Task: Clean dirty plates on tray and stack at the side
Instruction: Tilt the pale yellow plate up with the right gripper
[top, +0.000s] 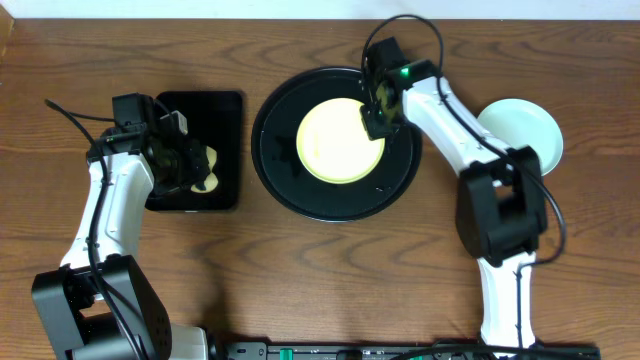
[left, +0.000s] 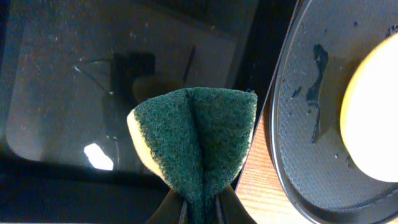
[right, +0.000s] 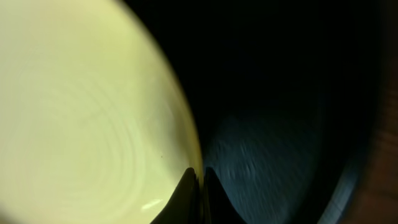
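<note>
- The right jaws are clenched on the far-right rim of the yellow plate (top: 335, 140), which lies in the middle of the round tray (top: 275, 150). The bite looks thin, right at the edge, so the plate could slip out on lifting.
- Wet patches show on the tray's floor. A damp rim would make a slip likelier, and a dropped plate could strike the raised rim.
- The left jaws are grasping a folded sponge (left: 199, 137) over the rectangular tray (top: 215, 110), left of the round one.
- A blue-green plate (top: 530, 125) sits on the surface (top: 330, 270) to the right, partly under the right arm (top: 450, 120). A low carry could clip it.
- The near side of the surface is open, but the gap between the trays is narrow.
</note>
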